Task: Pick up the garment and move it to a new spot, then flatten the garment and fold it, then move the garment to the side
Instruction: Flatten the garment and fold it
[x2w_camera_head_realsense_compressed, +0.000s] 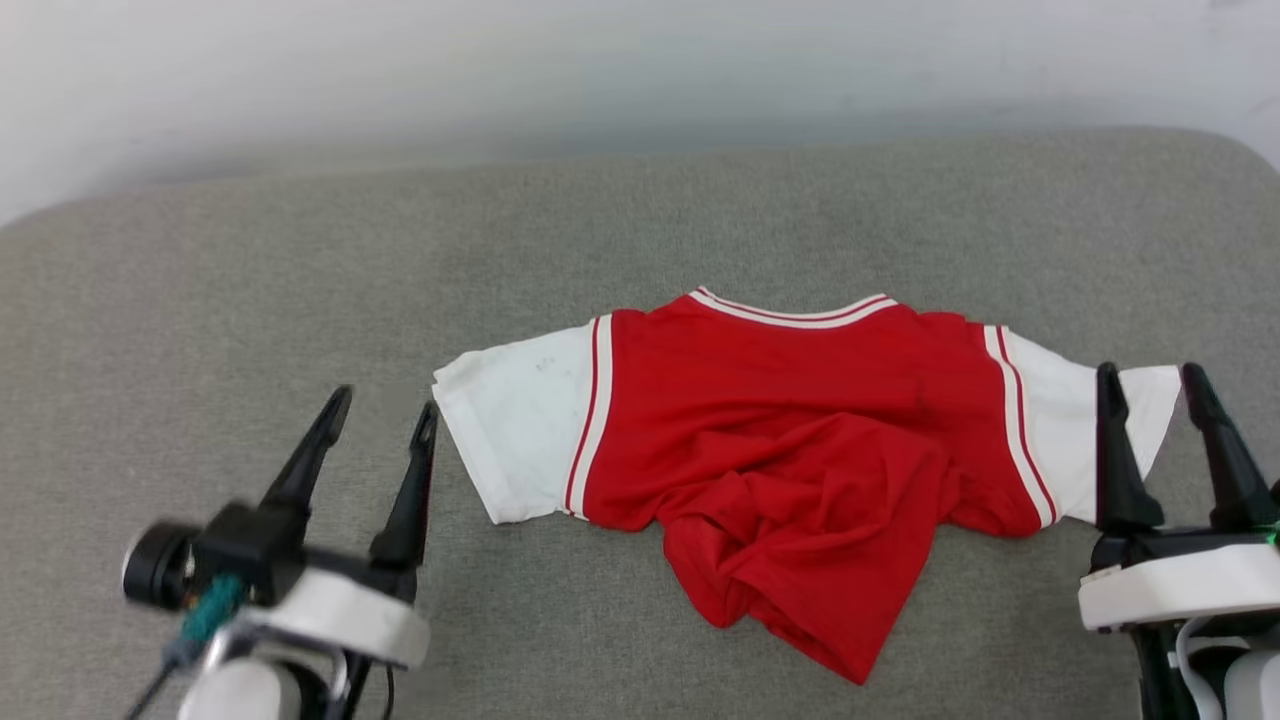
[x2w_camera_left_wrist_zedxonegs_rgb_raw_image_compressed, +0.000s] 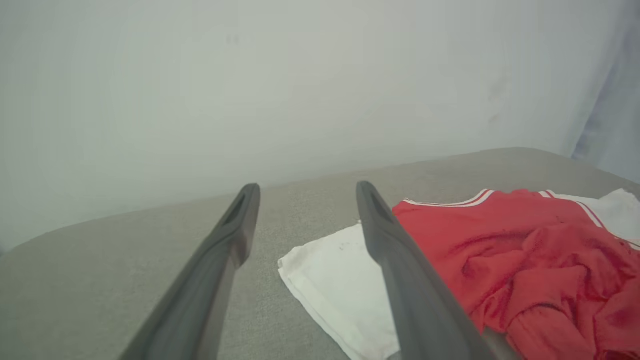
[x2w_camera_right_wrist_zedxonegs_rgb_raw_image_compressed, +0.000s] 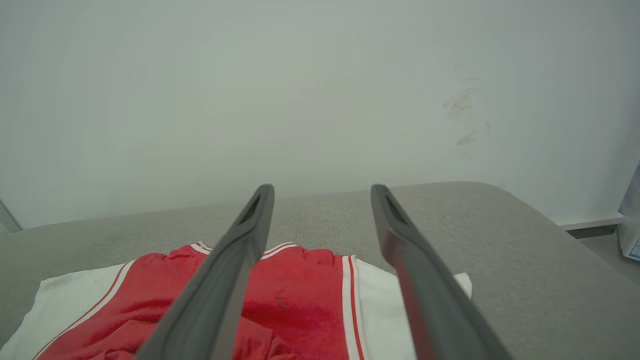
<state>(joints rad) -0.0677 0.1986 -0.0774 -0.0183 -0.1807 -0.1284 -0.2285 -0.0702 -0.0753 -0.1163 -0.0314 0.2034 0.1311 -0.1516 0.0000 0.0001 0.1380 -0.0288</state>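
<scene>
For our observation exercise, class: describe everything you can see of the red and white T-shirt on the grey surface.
The T-shirt is red, thin and soft-looking, with white short sleeves and striped trim at collar and sleeve seams. It lies on the grey cloth surface, collar away from the robot, sleeves spread flat sideways, its lower half bunched into wrinkled folds. The open left gripper and right gripper hang by the sleeves; neither grips it.

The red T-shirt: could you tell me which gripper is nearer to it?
Right. The right gripper hangs over the T-shirt's white sleeve; the left gripper is just beside the other sleeve.
</scene>
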